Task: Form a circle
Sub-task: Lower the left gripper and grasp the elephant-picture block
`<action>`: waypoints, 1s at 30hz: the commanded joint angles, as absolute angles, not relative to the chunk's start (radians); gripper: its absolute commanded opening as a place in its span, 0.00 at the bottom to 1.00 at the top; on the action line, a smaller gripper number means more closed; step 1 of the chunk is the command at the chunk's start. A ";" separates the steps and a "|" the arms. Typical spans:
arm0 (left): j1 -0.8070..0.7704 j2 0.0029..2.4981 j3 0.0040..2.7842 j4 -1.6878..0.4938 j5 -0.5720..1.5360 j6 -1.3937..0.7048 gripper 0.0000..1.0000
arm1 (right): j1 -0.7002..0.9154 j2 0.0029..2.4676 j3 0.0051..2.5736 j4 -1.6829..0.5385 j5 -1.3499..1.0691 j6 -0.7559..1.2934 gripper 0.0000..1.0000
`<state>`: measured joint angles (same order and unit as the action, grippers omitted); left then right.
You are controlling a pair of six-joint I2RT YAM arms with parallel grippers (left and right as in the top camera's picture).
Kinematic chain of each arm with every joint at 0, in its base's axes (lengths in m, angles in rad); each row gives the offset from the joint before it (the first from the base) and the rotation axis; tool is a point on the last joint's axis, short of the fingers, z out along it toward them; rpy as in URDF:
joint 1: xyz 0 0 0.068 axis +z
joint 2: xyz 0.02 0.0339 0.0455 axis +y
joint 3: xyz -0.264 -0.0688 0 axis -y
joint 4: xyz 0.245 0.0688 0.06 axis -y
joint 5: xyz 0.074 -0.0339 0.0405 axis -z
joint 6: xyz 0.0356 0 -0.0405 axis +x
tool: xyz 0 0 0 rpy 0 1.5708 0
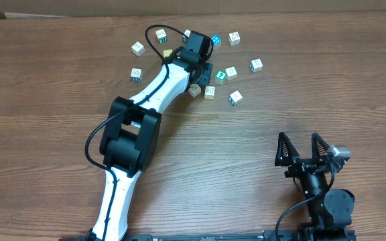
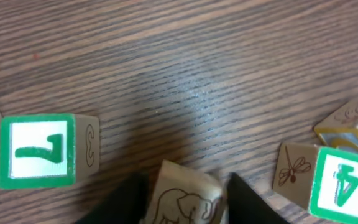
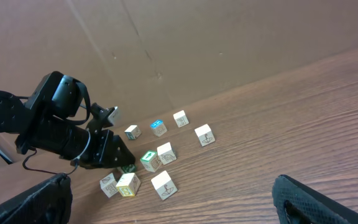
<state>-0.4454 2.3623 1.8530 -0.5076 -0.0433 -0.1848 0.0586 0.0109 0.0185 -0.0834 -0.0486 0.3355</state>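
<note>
Several small wooden picture blocks lie scattered at the far middle of the table, among them one [image 1: 137,48] at the left and one [image 1: 235,98] at the right. My left gripper [image 1: 206,72] reaches into the cluster. In the left wrist view its two dark fingers are on both sides of a block with an elephant drawing [image 2: 182,198], and the left gripper [image 2: 186,202] is closing but not yet shut on it. A green-framed block [image 2: 37,152] lies to its left and another green-framed block [image 2: 344,177] to its right. My right gripper [image 1: 302,148] rests open and empty near the front right.
A yellow-edged block [image 2: 347,124] touches the right green-framed one. In the right wrist view, loose blocks [image 3: 164,184] lie just in front of the left arm [image 3: 55,134]. A brown cardboard wall [image 3: 229,43] stands behind the table.
</note>
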 commanded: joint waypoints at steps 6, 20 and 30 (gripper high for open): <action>-0.446 2.368 1.867 -0.515 -0.072 -0.179 0.33 | 0.051 0.003 0.008 -0.081 -0.054 0.324 1.00; -0.445 2.348 1.873 -0.524 -0.094 -0.179 0.24 | 0.051 0.003 0.008 -0.081 -0.054 0.324 1.00; -0.442 2.165 1.882 -0.609 -0.115 -0.180 0.25 | 0.051 0.003 0.008 -0.081 -0.054 0.324 1.00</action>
<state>-0.4446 2.3028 1.8542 -0.5831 -0.0956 -0.1837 0.0586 0.0109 0.0185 -0.0837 -0.0486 0.3355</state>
